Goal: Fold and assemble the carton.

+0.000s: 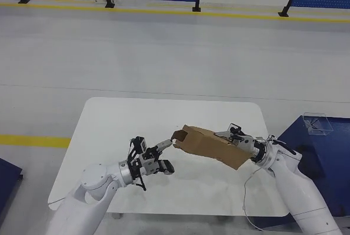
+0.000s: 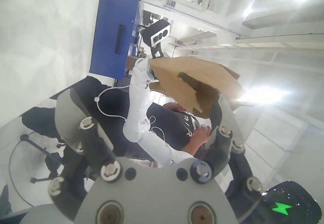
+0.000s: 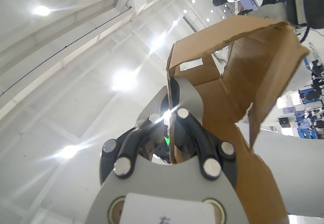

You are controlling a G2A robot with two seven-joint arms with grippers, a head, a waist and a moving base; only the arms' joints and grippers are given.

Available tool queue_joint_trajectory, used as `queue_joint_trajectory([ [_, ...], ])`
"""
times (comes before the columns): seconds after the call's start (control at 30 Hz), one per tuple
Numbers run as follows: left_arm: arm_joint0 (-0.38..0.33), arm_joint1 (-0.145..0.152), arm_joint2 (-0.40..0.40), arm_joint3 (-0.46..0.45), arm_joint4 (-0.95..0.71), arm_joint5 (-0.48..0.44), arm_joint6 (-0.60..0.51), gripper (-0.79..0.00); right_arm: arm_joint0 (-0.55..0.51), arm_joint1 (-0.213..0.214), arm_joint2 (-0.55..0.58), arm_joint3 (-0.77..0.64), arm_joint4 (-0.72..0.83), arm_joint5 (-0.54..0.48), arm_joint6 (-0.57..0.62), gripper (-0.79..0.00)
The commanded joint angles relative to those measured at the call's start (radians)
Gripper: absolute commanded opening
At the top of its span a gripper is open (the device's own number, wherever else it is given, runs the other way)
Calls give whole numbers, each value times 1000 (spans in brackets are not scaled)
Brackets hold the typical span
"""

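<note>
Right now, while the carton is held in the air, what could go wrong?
1. The right gripper pinches just one thin wall of the carton, so the cardboard may bend or slip out and drop to the table.
2. The left gripper is open, with one finger close to the carton's far end; a push there could twist it or crush a flap.

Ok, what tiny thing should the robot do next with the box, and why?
Probably close the left end effector on the near flap of the carton. The right end effector pinches one wall, holding the carton above the table; the left is open, one finger beside that flap, so gripping could start a fold.
</note>
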Motion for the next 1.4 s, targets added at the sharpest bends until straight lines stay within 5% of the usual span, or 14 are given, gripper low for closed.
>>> queue_joint_trajectory([
  [0.0, 19, 7, -41, -4, 34, -51, 31, 0, -6, 1, 15, -5, -67, -179, 10, -785],
  [0.2, 84, 18, -148, -33, -42, -47, 90, 0, -8, -1, 47, 22, -295, -637, 47, -785],
  [0.3, 89, 9, -173, 8, -297, 156, 156, 0, -2, -4, 63, 33, -373, -839, 47, -785],
  [0.37, 80, 6, -179, 23, -365, 201, 162, 0, -13, -10, 61, 35, -428, -997, 31, -785],
  [0.67, 83, 5, -178, 26, -374, 211, 164, 0, -14, -10, 62, 35, -435, -1021, 28, -785],
  [0.7, 89, 4, -172, 35, -429, 272, 166, 0, -15, -10, 61, 27, -450, -1023, 24, -785],
  [0.77, 67, 0, -167, 68, -802, 740, 95, 0, -15, -6, 80, 16, -593, -1105, -1, -785],
  [0.8, 45, 5, -170, 82, -927, 841, 69, 0, -18, -4, 86, 8, -667, -1157, -16, -785],
  [0.97, 23, 66, -21, 71, -1441, 841, 287, 0, -47, 0, 118, -27, -970, -1373, -93, -785],
  [1.13, -11, 153, 64, -24, -1942, 841, 654, 0, -89, -8, 126, -64, -1248, -1552, -242, -785],
  [1.37, -52, 197, 106, -41, -2244, 841, 964, 0, -146, -14, 129, -187, -1534, -1559, -430, -785],
])
